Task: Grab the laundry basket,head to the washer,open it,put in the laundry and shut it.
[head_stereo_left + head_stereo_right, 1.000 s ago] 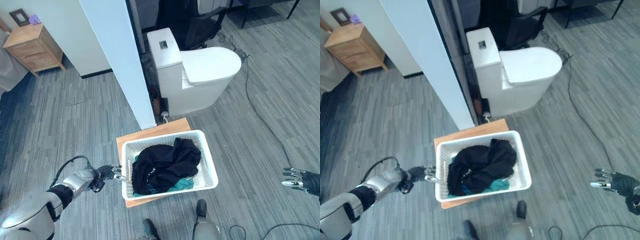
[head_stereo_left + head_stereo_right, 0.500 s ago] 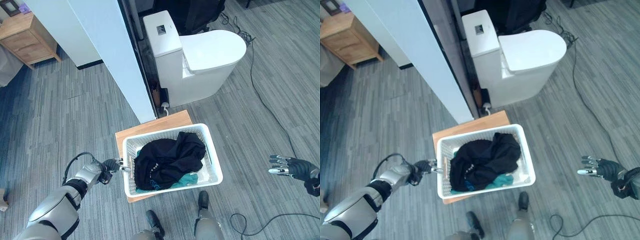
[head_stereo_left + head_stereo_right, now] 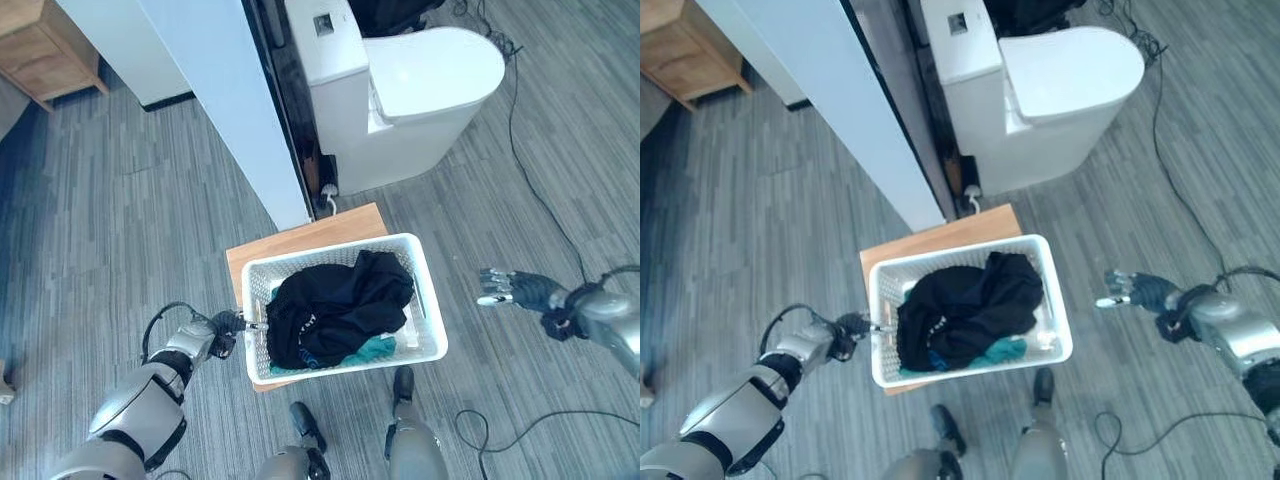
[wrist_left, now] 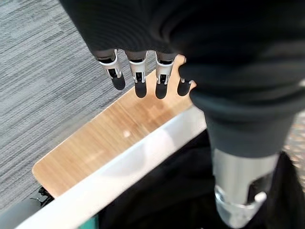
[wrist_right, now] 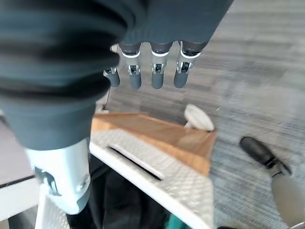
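A white laundry basket (image 3: 432,318) holds a heap of black laundry (image 3: 335,310) with some teal cloth under it. It rests on a low wooden board (image 3: 300,235). My left hand (image 3: 228,325) is at the basket's left rim; in the left wrist view its fingers (image 4: 137,78) stretch straight over the board (image 4: 100,138), and the thumb hangs above the white rim (image 4: 138,160). My right hand (image 3: 512,288) hovers open a short way to the right of the basket, apart from it. In the right wrist view its straight fingers (image 5: 155,71) point toward the basket's handle slot (image 5: 136,164).
A white appliance with a rounded lid (image 3: 410,95) stands on the grey floor beyond the basket. A pale partition wall (image 3: 225,110) ends just behind the board. A wooden cabinet (image 3: 45,55) stands at the far left.
The camera has tipped further down. My right hand has come in from the far right toward the basket's right side. My left hand stays at the left rim.
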